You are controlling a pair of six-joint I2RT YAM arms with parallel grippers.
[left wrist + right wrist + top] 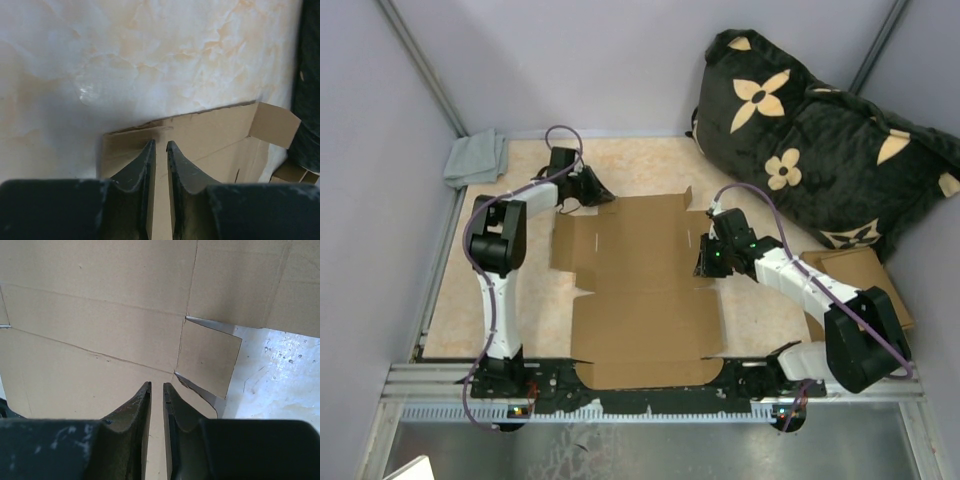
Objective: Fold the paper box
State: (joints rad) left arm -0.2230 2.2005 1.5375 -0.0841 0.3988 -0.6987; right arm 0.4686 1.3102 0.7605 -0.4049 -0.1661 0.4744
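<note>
Paper box [640,290] lies unfolded and flat on the marbled table [650,165], its near flap reaching toward the arm bases. I count one box and two grippers.

The left gripper [600,192] sits at the box's far left corner. From its wrist camera, the fingertips [150,150] overlap the cardboard's far edge. Its jaws are parted by a thin slit, and I see nothing clamped between them.

The right gripper [704,264] hangs over the box's right edge, just beside a small side tab [207,360]. Its jaws are also parted by a narrow slit and grip nothing.

Beyond the box's far right corner rests one black cushion [820,150] with tan flowers. One grey cloth [475,158] lies past the box's far left corner. One more cardboard piece [855,270] lies right of the box.
</note>
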